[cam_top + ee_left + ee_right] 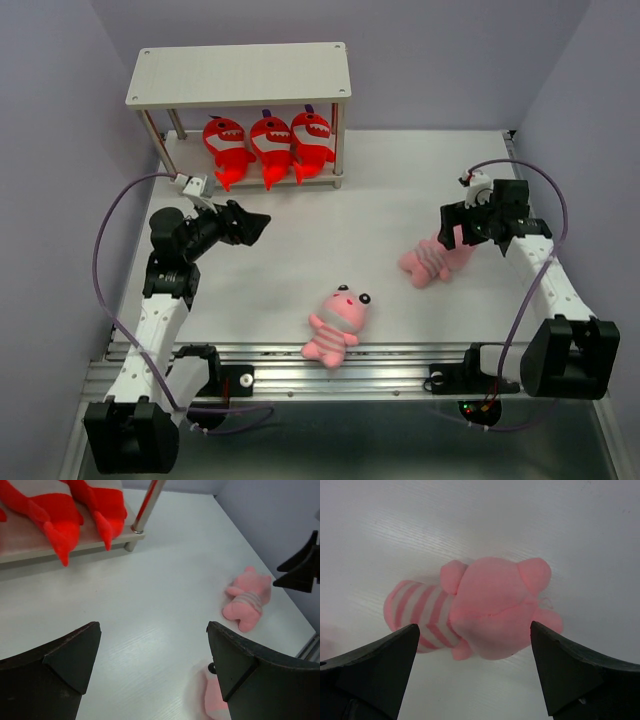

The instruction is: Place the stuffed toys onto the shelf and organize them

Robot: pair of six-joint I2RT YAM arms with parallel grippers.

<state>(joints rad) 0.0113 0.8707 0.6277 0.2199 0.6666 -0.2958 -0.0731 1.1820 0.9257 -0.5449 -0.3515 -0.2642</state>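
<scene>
Three red sharks stand side by side on the lower board of the shelf; their tails show in the left wrist view. One pink striped toy lies near the table's front edge. A second pink striped toy lies face down under my right gripper, which is open and hovers just above it; it fills the right wrist view, between the fingers. My left gripper is open and empty over bare table, left of centre.
The shelf's top board is bare. A metal shelf leg stands at the lower board's right end. A metal rail runs along the table's near edge. Purple walls close in on three sides.
</scene>
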